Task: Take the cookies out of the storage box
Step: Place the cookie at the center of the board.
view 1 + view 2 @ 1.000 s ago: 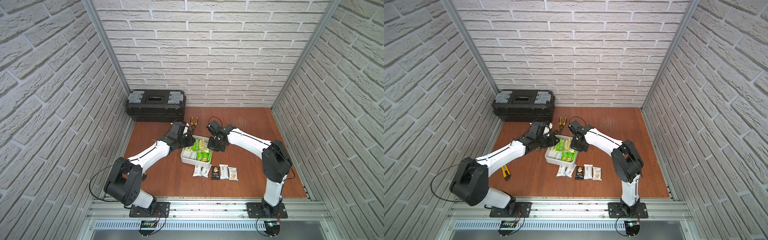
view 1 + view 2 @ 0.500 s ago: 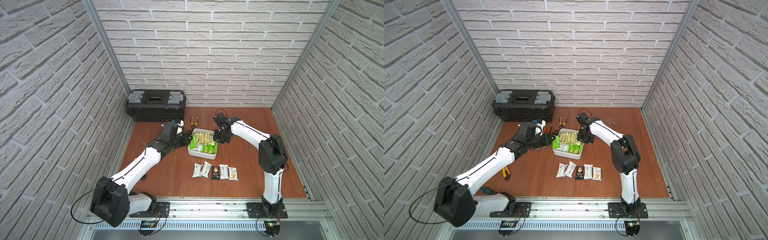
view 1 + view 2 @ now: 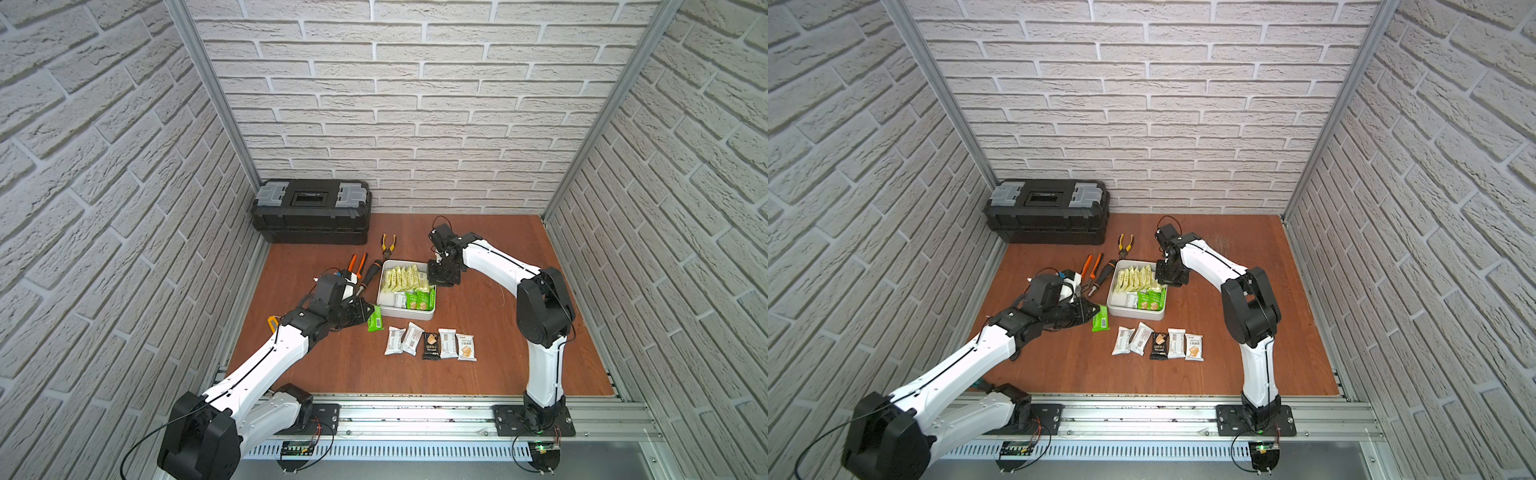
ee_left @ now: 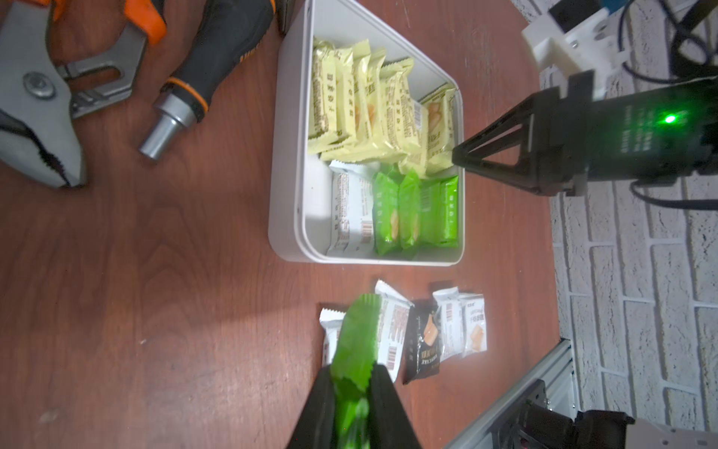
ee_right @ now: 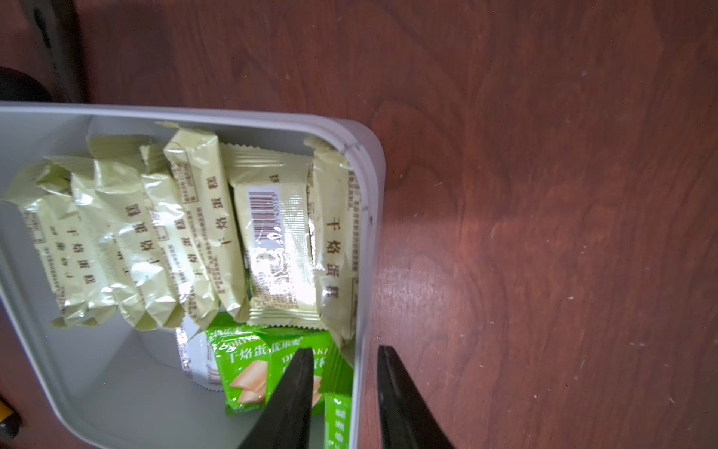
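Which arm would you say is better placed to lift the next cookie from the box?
Right, probably: right gripper hangs open astride the box wall; left gripper is shut on a green packet.

Bright, even overhead light; glare on cookies (image 5: 279, 268); wrist foregrounds blurred.

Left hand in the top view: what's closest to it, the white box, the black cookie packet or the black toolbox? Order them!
From the left hand, which holds a green packet:
1. white box, right beside it.
2. black cookie packet, in the row in front of the box.
3. black toolbox, back by the wall.
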You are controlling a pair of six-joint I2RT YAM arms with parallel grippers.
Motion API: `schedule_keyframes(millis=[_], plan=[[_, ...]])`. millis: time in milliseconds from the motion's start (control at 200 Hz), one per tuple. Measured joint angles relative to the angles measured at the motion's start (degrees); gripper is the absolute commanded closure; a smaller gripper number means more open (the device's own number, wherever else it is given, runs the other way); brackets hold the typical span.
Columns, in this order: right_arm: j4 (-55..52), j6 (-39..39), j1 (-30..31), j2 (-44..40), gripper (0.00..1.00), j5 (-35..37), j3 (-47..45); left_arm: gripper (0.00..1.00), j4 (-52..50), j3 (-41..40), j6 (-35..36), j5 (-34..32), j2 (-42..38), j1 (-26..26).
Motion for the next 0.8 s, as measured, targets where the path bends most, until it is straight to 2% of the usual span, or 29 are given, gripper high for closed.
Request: schedule_keyframes(millis=[250,460,800], plan=[[1.3,-0.5,0.0,-11.3,0.64,0.1,-5.5,1.00,-2.4,-4.6,0.8,1.5,-4.0,1.2],[2.9,-0.1,0.0,-18.7,0.65,-0.5,-12.5,1.00,-0.4,-5.2,2.7,4.3,4.3,0.7],[4.9,1.0,0.0,-23.6,0.67,-2.4,-20.6,1.00,8.2,-5.6,4.2,4.9,15.2,-1.7]])
